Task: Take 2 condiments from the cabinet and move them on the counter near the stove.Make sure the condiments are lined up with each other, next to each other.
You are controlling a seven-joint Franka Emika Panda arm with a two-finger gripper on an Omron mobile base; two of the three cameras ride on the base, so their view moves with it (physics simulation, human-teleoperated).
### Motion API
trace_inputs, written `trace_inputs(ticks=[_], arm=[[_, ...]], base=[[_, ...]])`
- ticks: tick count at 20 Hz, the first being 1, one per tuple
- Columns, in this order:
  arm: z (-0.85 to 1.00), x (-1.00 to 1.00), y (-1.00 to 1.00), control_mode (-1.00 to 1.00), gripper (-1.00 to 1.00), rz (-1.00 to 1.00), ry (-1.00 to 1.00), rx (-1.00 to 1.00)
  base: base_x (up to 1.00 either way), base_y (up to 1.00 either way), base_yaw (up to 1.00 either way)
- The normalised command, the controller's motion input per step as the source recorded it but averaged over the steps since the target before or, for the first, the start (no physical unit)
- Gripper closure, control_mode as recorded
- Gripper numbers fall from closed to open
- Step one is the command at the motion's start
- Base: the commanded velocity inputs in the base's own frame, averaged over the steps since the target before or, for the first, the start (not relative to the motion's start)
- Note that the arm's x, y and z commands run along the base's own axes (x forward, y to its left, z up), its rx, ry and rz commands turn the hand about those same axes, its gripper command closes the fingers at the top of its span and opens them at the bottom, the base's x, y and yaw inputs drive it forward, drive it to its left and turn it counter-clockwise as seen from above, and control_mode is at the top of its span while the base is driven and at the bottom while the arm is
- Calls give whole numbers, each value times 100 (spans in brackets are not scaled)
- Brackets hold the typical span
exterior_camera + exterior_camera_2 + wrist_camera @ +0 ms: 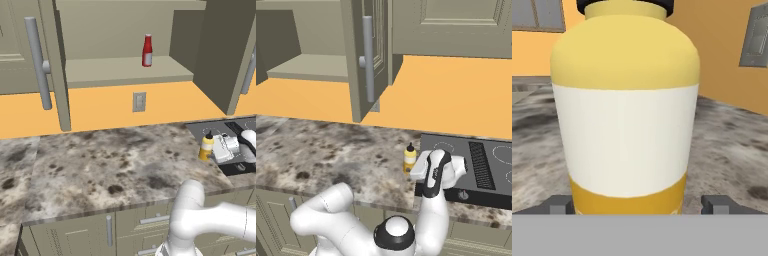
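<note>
The yellow squeeze bottle (pixel 205 147) (pixel 410 159) (pixel 624 125) stands upright on the mottled counter (pixel 115 160) (pixel 331 150), right at the left edge of the black stove (pixel 200 129) (pixel 448 145). My gripper (pixel 210 150) (pixel 413 168) (pixel 638 205) straddles the bottle's base, open, with a fingertip on each side and a small gap at the right one. The slim red bottle (pixel 147 51) with a white label stands upright on the shelf of the open cabinet (pixel 125 72) (pixel 311 67).
Both cabinet doors hang open over the counter: the left door with its bar handle (pixel 37 62) and the right door (pixel 225 55) (pixel 368 57). A wall outlet (pixel 139 101) sits on the orange backsplash. Lower drawers (pixel 109 230) run under the counter's front edge.
</note>
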Motion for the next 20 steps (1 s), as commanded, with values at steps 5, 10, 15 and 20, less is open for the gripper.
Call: trace_inputs(ticks=[5, 10, 15, 20], arm=[[5, 0, -9, -100, -100, -1, 1, 2], [16, 0, -27, -100, -100, -3, 4, 3], [7, -5, -27, -100, -100, -3, 3, 0], [6, -15, -22, -100, -100, -2, 1, 0]], base=[[0, 0, 0], [0, 0, 0], [0, 0, 0], [0, 0, 0]])
